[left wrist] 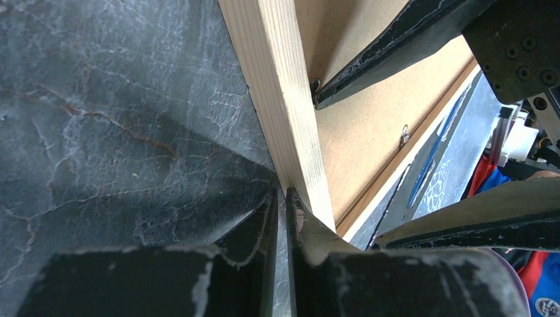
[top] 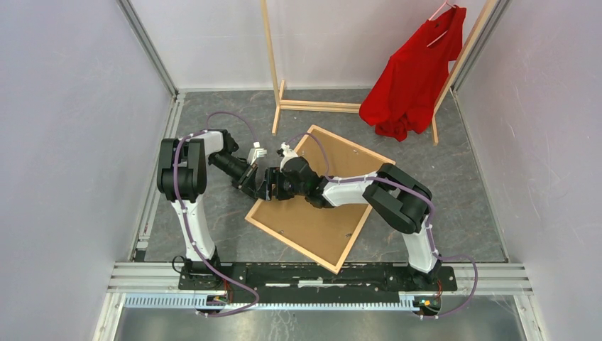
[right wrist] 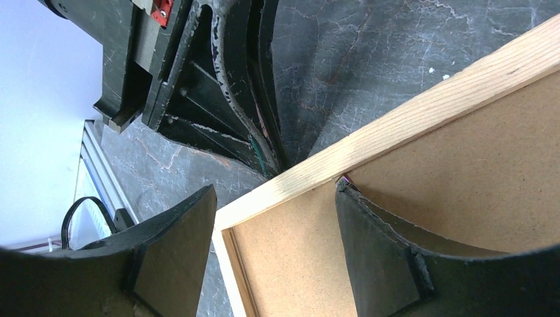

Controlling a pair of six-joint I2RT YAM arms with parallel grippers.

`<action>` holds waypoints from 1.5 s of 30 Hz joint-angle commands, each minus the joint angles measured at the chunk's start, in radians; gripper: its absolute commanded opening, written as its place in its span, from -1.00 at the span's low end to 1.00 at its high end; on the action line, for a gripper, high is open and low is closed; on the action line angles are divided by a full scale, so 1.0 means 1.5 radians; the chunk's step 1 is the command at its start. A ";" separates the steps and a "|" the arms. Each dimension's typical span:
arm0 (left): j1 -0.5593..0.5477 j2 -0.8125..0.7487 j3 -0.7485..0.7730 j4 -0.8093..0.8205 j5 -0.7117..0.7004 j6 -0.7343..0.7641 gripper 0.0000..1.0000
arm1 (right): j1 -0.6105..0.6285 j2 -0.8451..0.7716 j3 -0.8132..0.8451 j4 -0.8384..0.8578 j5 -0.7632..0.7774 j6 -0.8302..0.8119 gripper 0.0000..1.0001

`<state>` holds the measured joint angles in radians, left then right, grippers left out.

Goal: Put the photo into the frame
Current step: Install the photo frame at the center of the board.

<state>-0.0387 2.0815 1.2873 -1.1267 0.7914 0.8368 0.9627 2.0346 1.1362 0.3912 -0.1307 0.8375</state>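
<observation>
Pale-wood frame (top: 291, 247) lay face-down, brown backing (top: 319, 227) showing. Spread right fingers (right wrist: 376, 257) straddled its rail; clenched left fingers (left wrist: 247, 241) touched its outer edge.

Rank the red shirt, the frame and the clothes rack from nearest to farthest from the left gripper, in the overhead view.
1. The frame, at the tips of the left gripper.
2. The clothes rack, behind, on the floor.
3. The red shirt, hanging far right.

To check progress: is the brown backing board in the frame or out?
In. The backing board lies inside the frame, its wooden rim around it on every visible side.
</observation>
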 commanded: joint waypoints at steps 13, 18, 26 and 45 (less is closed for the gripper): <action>0.005 -0.003 0.110 -0.016 0.013 -0.022 -0.35 | -0.089 -0.128 -0.073 0.016 0.024 -0.038 0.64; -0.011 0.077 0.244 -0.005 0.051 -0.095 -0.29 | -0.168 -0.142 -0.070 -0.022 0.082 -0.105 0.71; -0.064 0.165 0.360 -0.006 0.087 -0.140 -0.28 | -0.238 -0.028 0.039 -0.054 0.090 -0.132 0.72; -0.082 0.179 0.322 -0.008 0.085 -0.115 -0.59 | -0.236 0.046 0.061 -0.021 -0.007 -0.079 0.63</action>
<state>-0.1631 2.3516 1.7844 -1.1305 0.8825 0.6697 0.5926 2.0762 1.2263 0.3553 -0.0963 0.6926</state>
